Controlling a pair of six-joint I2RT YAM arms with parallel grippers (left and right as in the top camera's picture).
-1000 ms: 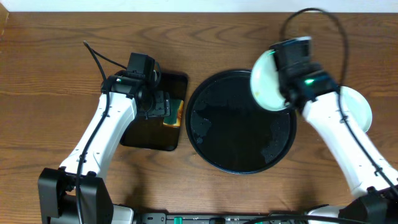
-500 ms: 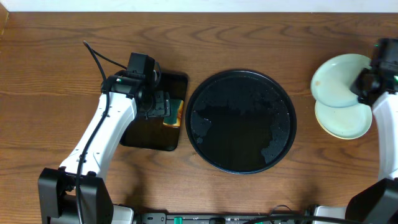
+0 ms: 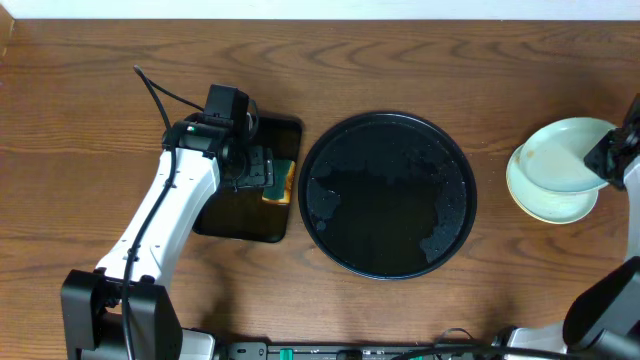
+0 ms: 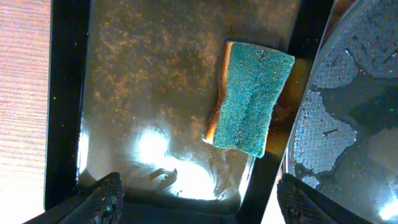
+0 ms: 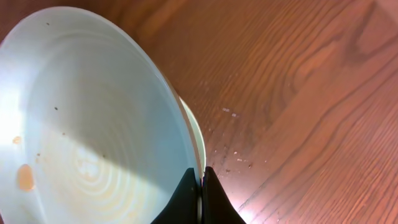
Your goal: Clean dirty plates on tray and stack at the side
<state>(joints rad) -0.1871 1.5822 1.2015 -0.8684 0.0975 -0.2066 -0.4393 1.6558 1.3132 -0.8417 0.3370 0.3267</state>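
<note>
Two smooth pale round plates (image 3: 545, 200) at the bench's (image 3: 100, 80) right edge, right gripper (image 5: 200, 191) clenched on the upper plate's (image 3: 562, 158) rim; one glossy round tray (image 3: 385, 195); left gripper (image 4: 202, 200) released.

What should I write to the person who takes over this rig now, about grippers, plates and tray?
Left gripper: open, over the sponge, holding nothing.
Right gripper: shut on the rim of the mint plate, tilted over the stacked plate at the right.
Round tray: wet, no plates on it.
Left to do: lower the plate and release; a brown spot shows on it.
</note>
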